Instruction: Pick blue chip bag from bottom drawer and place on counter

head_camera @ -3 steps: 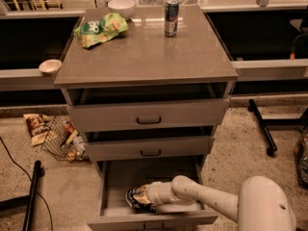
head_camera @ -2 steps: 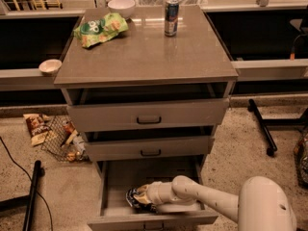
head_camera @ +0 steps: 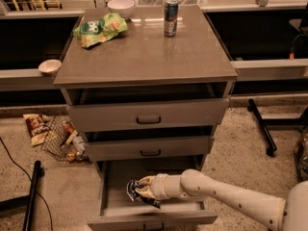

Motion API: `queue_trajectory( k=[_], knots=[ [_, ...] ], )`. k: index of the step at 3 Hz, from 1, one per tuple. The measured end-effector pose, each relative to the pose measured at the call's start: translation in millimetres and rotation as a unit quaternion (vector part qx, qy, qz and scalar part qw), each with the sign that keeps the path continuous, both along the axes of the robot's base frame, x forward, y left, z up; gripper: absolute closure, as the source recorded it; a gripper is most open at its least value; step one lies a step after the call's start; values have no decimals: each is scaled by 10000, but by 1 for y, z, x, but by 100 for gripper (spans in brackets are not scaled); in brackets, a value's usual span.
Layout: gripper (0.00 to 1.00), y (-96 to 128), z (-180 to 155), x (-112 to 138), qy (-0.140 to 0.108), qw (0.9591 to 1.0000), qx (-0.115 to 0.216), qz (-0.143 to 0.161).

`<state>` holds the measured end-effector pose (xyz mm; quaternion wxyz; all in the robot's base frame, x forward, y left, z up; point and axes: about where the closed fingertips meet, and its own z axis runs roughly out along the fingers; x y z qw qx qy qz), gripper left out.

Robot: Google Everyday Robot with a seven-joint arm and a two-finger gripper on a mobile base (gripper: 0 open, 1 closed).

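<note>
A: What do we see in the camera view?

B: We see a grey cabinet with 3 drawers. The bottom drawer (head_camera: 154, 219) is pulled out toward us. A cream robot arm (head_camera: 226, 197) reaches into it from the lower right. The pincer (head_camera: 146, 188) is raised off the drawer's floor, left of centre.

A: Where is the blue chip bag?

B: The blue chip bag (head_camera: 133, 192) is off the drawer's floor, crumpled, held in the tip of the pincer. The pincer is clamped on the bag.

A: And up top?

B: The desk (head_camera: 144, 57), the cabinet's glossy top, carries a green bag (head_camera: 99, 29) at its rear left. There is 1 can (head_camera: 170, 17) at the rear centre and 1 white bowl (head_camera: 121, 6) at the back edge. The front half is bare.

A: What could go wrong from here?

B: We judge 3 risks. If the hold is shallow, the slick foil could slip out as the arm rises. The bag would then drop back into the drawer or onto the floor. The middle drawer (head_camera: 150, 148) hangs just above the rear of the open one. A lift too far back could knock the arm or bag against it. On the way up, a wide swing near the rear of the desk could tip the can.
</note>
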<state>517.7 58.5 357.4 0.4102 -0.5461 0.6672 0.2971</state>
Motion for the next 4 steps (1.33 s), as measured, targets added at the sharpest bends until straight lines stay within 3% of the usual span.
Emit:
queue_trajectory(
  k=[1,3,4],
  knots=[
    [100,6,6,-20,8,9998,-50,207],
    [100,5,21,-16,-119,9996,47,263],
    [100,-5,75,-16,-494,9982,118,312]
  ],
)
